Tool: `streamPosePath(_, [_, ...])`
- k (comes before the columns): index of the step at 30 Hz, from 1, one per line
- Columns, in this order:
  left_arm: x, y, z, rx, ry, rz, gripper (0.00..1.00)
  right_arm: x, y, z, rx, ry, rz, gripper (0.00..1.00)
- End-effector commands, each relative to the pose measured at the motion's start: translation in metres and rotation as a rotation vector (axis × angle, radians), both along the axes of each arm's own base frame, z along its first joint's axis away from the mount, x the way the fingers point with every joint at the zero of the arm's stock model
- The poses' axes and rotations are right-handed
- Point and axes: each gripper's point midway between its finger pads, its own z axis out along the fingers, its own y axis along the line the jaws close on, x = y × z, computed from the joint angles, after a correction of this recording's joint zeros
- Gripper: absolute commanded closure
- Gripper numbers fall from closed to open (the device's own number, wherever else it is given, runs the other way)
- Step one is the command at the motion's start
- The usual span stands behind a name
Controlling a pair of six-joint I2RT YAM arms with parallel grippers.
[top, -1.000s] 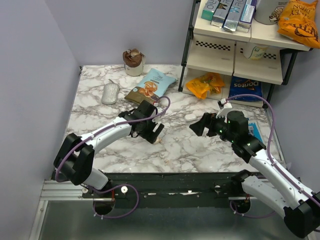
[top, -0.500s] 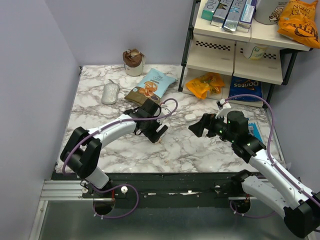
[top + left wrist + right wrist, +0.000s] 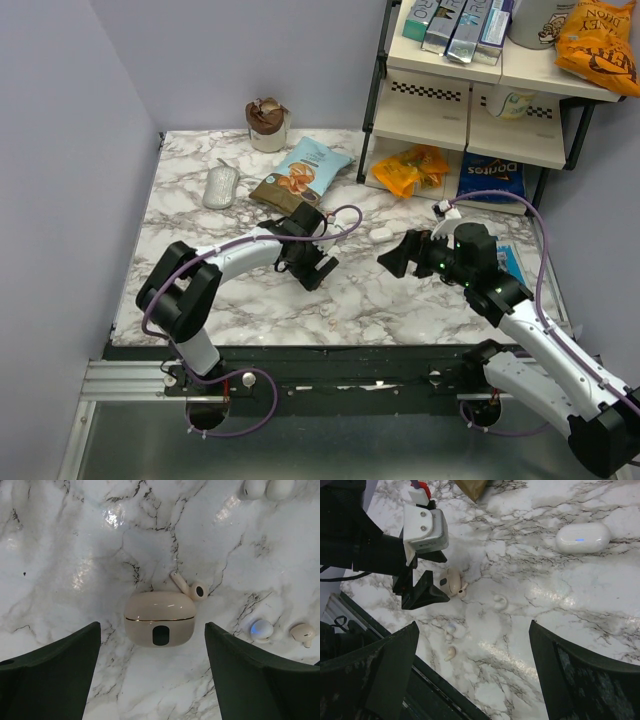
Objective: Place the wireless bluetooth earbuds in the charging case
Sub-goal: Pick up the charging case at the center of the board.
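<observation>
Little of the job looks done. The cream, pebble-shaped plastic charging case (image 3: 159, 625) lies on the grey-veined white marble worktop (image 3: 75, 540), about mid-width and somewhat closer to the near edge than the far one. Its lid is shut; a thin seam runs across the face, with a dark oval window below it. No bud can be seen inside. One small cream stemmed earbud (image 3: 187, 586) lies touching or just beside the case, on its side toward the right edge. A white bud (image 3: 261, 629) glowing pale blue and a cream bud (image 3: 303, 632) lie loose nearby.

The left gripper (image 3: 316, 268) hangs over the case, its dark fingers spread wide on either side, apart from it and holding nothing. The right gripper (image 3: 474, 627), closer to the right edge, is likewise spread and empty. A white oblong case (image 3: 583, 536) with a blue light sits further toward the far edge.

What is left, I judge, is raising the lid, then lifting and seating each bud.
</observation>
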Motion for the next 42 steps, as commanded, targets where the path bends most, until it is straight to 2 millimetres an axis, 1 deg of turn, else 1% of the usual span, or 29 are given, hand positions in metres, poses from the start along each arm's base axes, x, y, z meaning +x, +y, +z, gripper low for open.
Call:
streamPosePath(1, [-0.002,-0.001,-0.007,0.006,0.007,-0.029,0.09,-0.005,0.002,0.007,0.004,-0.003,0.028,0.00])
streamPosePath(9, [-0.003,-0.002,-0.018,0.017,0.027,-0.034,0.12,-0.007,0.001,0.005,0.002,-0.002,0.028,0.00])
streamPosePath(17, [-0.004,-0.003,-0.023,0.015,0.030,-0.032,0.14,-0.009,-0.001,0.002,-0.006,0.005,0.023,0.00])
streamPosePath(20, [-0.006,-0.002,-0.024,0.020,0.035,-0.035,0.18,-0.009,-0.001,0.002,-0.005,0.006,0.023,0.00])
streamPosePath(23, [-0.007,-0.001,-0.024,0.026,0.039,-0.035,0.25,-0.009,0.000,0.002,-0.002,0.008,0.025,0.00])
streamPosePath(24, [-0.007,-0.001,-0.023,0.026,0.038,-0.032,0.30,-0.009,0.000,0.001,-0.005,0.012,0.023,0.00])
streamPosePath(26, [-0.008,-0.002,-0.021,0.018,0.039,-0.022,0.34,-0.009,0.000,0.001,-0.004,0.011,0.021,0.00])
streamPosePath(27, [-0.008,-0.003,-0.020,0.015,0.039,-0.016,0.38,-0.008,0.000,0.003,-0.002,0.009,0.023,0.00])
streamPosePath(29, [-0.006,-0.002,-0.020,0.016,0.032,0.022,0.41,-0.009,0.000,0.002,0.000,0.010,0.022,0.00])
streamPosePath(30, [-0.005,-0.003,-0.019,0.012,0.031,0.035,0.45,-0.009,0.000,0.002,0.000,0.013,0.021,0.00])
streamPosePath(32, [0.000,-0.004,-0.018,0.002,0.024,0.097,0.51,-0.010,0.000,0.002,0.004,0.012,0.021,0.00])
streamPosePath(33, [0.003,-0.004,-0.018,0.013,0.014,0.112,0.56,-0.010,0.000,0.002,0.006,0.014,0.021,0.00])
streamPosePath(35, [0.008,0.000,-0.020,0.046,0.013,0.197,0.64,-0.011,0.000,0.000,0.009,0.023,0.015,0.00])
streamPosePath(36, [0.011,-0.002,-0.018,0.041,0.004,0.211,0.67,-0.011,0.000,0.000,0.011,0.021,0.015,0.00])
streamPosePath(37, [0.015,-0.004,-0.016,0.029,-0.006,0.227,0.68,-0.011,0.000,0.000,0.018,0.025,0.015,0.00])
streamPosePath(39, [0.022,-0.006,-0.012,0.014,-0.017,0.308,0.74,-0.011,0.000,0.001,0.021,0.026,0.013,0.00])
streamPosePath(40, [0.023,-0.009,-0.010,0.000,-0.011,0.351,0.74,-0.012,0.000,0.002,0.025,0.026,0.012,0.00])
streamPosePath(41, [0.031,-0.008,-0.009,0.010,-0.029,0.395,0.76,-0.012,0.000,0.001,0.027,0.028,0.010,0.00])
streamPosePath(42, [0.033,-0.008,-0.008,0.014,-0.032,0.420,0.78,-0.012,0.000,0.002,0.029,0.025,0.011,0.00])
